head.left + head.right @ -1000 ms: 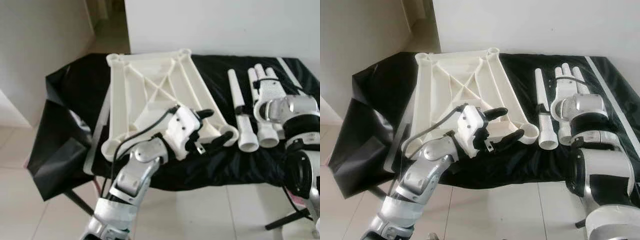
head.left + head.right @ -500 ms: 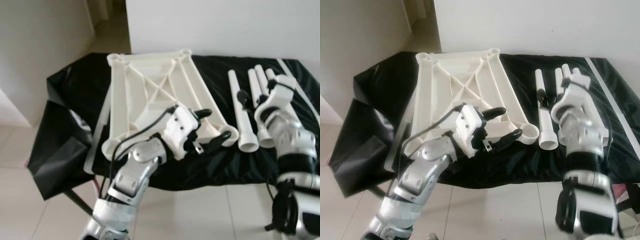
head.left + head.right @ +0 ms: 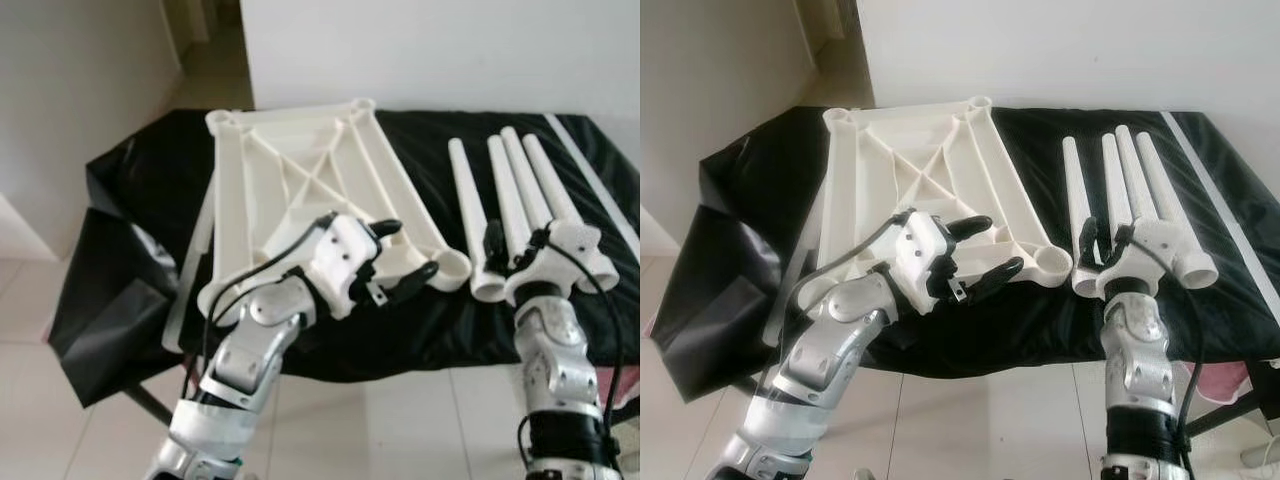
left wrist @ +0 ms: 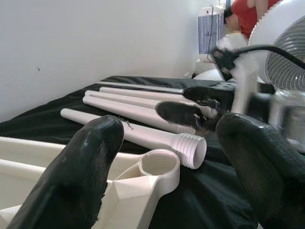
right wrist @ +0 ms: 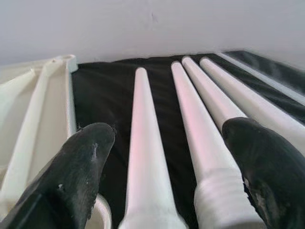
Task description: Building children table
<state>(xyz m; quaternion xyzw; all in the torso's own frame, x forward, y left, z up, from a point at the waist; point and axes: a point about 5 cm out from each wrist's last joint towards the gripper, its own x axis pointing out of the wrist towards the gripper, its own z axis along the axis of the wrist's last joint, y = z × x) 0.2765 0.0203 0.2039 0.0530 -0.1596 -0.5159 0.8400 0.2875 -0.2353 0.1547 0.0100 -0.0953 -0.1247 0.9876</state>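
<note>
Here, right hand (image 3: 1102, 249) spread over threaded table legs (image 3: 1118, 196); should centre on one before pinching; left hand (image 3: 980, 247) spread by corner socket (image 3: 1048, 263).

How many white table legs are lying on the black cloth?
4 legs, side by side, right of the tabletop frame: first, second, third, fourth. None seems hidden.
</note>
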